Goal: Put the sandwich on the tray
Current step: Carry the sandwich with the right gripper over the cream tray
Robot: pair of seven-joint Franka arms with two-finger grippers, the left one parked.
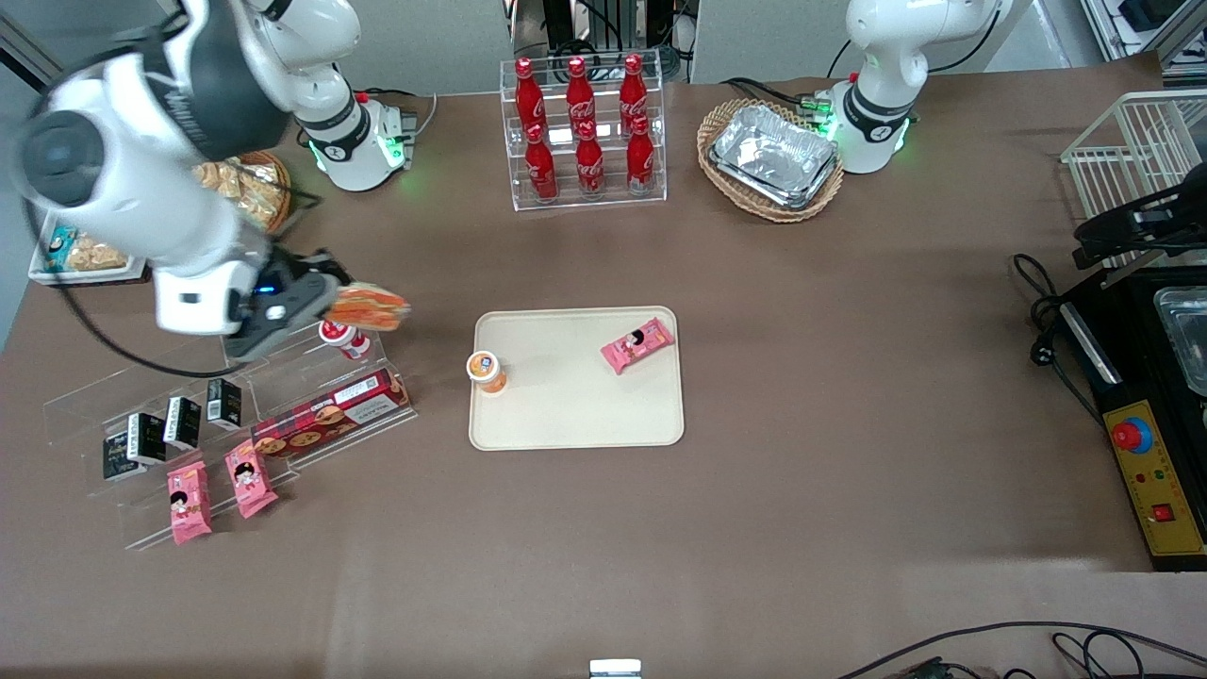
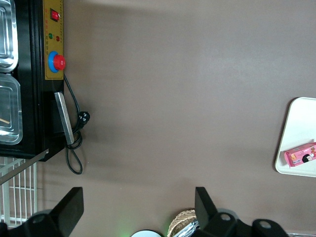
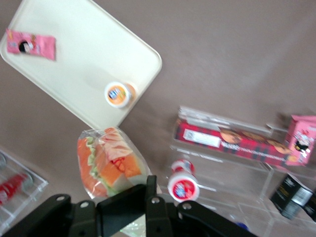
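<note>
A: What do the black fingers (image 3: 150,197) grip?
B: They are closed on the clear-wrapped triangular sandwich (image 1: 370,306) with orange and green filling; the gripper (image 1: 325,294) holds it in the air above the clear acrylic snack shelf (image 1: 311,377).
A: And the cream rectangular tray (image 1: 566,415)?
B: Near, toward the parked arm. It carries a small orange-lidded cup (image 1: 487,370) and a pink snack packet (image 1: 637,344).
</note>
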